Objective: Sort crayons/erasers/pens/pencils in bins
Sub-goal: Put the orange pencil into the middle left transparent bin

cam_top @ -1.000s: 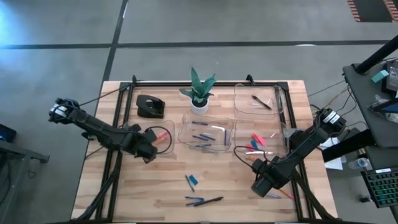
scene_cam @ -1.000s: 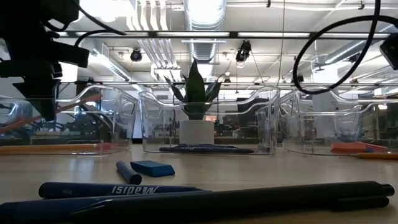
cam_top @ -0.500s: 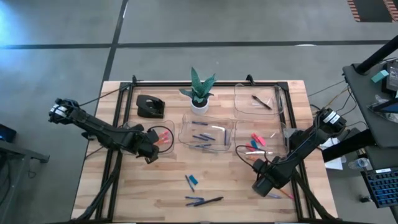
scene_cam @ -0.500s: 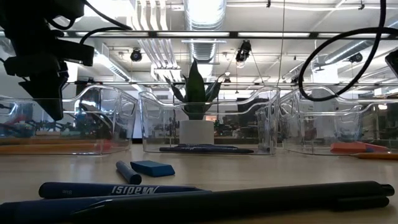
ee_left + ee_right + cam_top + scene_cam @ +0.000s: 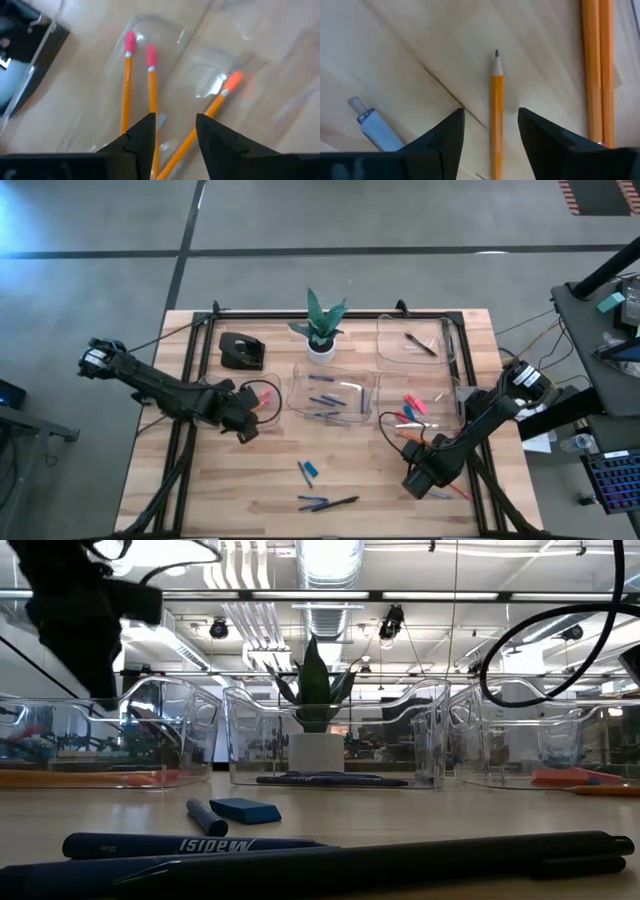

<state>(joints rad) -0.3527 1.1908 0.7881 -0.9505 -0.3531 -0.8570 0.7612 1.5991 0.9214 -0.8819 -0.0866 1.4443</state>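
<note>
The left gripper (image 5: 174,132) hangs over the left bin (image 5: 165,45), fingers apart and empty; three pencils (image 5: 127,85) lie below it. The right gripper (image 5: 490,132), wide open, straddles a loose pencil (image 5: 496,105) on the table (image 5: 250,480).

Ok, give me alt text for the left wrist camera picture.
Three orange pencils with pink and orange eraser ends lie in a clear bin on a wooden table. The left gripper hangs above them, its dark fingers apart and holding nothing.

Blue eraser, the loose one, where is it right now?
In the high view the blue eraser lies on bare table in front of the middle bin, beside a marker.
</note>
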